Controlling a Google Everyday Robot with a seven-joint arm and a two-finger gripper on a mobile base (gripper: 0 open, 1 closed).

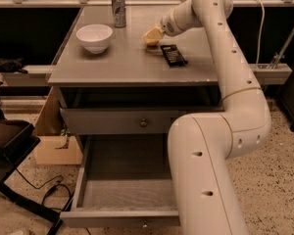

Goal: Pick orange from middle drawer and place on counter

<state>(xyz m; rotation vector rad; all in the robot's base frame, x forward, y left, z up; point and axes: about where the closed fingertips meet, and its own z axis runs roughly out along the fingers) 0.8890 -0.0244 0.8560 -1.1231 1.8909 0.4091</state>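
My gripper hangs over the counter; well below-right I see speckled beige stone floor, below-left a brown cardboard box.

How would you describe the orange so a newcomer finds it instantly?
Look at the grey counter above the open middle drawer. Near its back right, the claw sits at the orange, beside the black snack bar. It is the only small, rounded, warm-coloured item; the white bowl and can stand further left.
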